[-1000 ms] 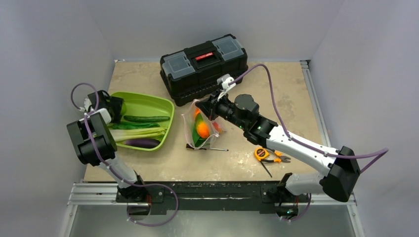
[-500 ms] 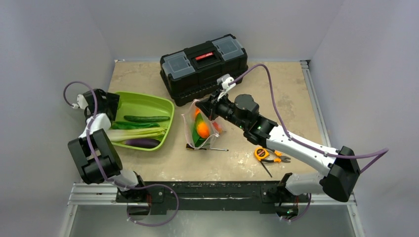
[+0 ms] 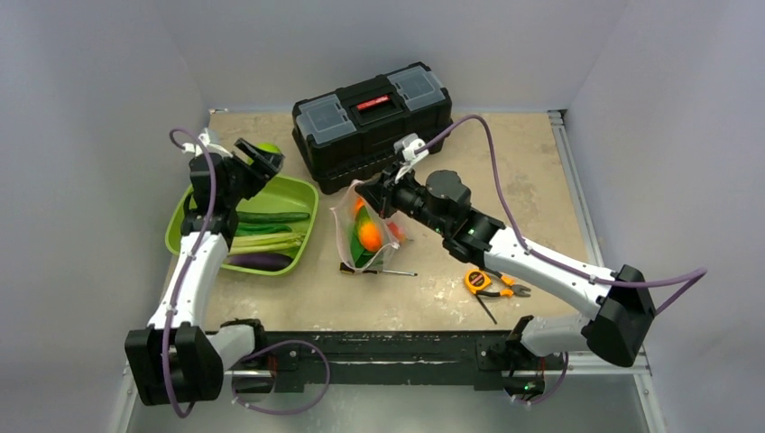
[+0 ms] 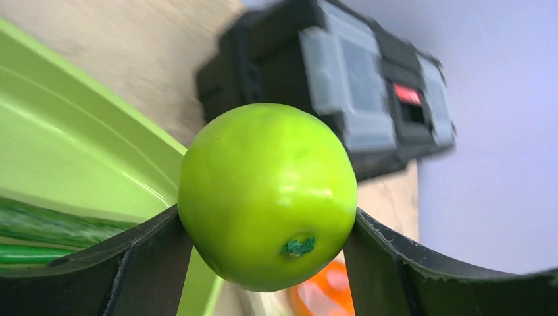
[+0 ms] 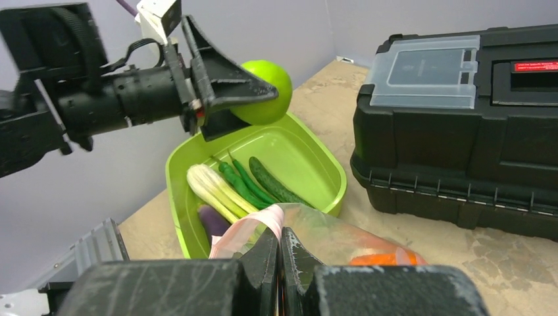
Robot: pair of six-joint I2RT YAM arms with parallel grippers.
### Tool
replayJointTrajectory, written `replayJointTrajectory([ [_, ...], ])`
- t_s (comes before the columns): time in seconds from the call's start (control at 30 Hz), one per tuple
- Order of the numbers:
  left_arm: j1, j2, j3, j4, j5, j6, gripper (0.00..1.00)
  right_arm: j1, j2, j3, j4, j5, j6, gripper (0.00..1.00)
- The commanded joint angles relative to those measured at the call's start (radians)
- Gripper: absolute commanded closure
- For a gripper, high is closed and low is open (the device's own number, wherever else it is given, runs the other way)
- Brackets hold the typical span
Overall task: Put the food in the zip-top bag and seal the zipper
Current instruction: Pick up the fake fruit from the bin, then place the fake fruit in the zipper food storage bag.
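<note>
My left gripper (image 3: 262, 158) is shut on a green apple (image 4: 266, 194) and holds it in the air above the far rim of the lime-green tray (image 3: 298, 187). The apple also shows in the top view (image 3: 268, 149) and the right wrist view (image 5: 264, 91). The clear zip-top bag (image 3: 365, 234) stands mid-table with orange, red and green food inside. My right gripper (image 3: 368, 194) is shut on the bag's pinkish zipper strip (image 5: 256, 224) and holds the mouth up.
A black toolbox (image 3: 372, 122) stands at the back, close behind both grippers. The tray holds a cucumber (image 3: 267, 216), a leafy green-white piece (image 3: 253, 244) and an eggplant (image 3: 259, 261). Orange pliers (image 3: 492, 282) and a thin screwdriver (image 3: 388, 271) lie near the bag.
My left arm has swung up and right from the tray's left side, now holding the green apple above the tray's far rim. The right arm and the bag have stayed still.
</note>
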Motion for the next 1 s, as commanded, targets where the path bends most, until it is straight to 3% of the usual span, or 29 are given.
replayJointTrajectory([
  [0.0, -0.054, -0.105, -0.048, -0.017, 0.304, 0.143, 1.00, 0.004, 0.030, 0.073, 0.044, 0.016, -0.014, 1.00],
  [0.23, -0.138, -0.288, -0.108, 0.007, 0.719, 0.163, 1.00, 0.003, 0.068, 0.098, 0.050, 0.060, 0.011, 1.00],
  [0.37, -0.233, -0.381, -0.089, -0.040, 0.813, 0.232, 1.00, 0.003, 0.085, 0.116, 0.046, 0.086, 0.034, 1.00],
  [0.47, -0.315, -0.360, -0.007, -0.215, 0.872, 0.330, 1.00, 0.003, 0.091, 0.126, 0.047, 0.081, 0.038, 1.00],
  [0.57, -0.399, -0.273, 0.114, -0.470, 0.818, 0.463, 1.00, 0.003, 0.090, 0.131, 0.055, 0.076, 0.042, 1.00],
  [0.63, -0.439, -0.230, 0.156, -0.528, 0.790, 0.493, 1.00, 0.003, 0.087, 0.134, 0.059, 0.073, 0.041, 1.00],
  [0.97, -0.490, -0.146, 0.121, -0.429, 0.454, 0.297, 1.00, 0.003, 0.053, 0.109, 0.089, 0.022, 0.020, 1.00],
])
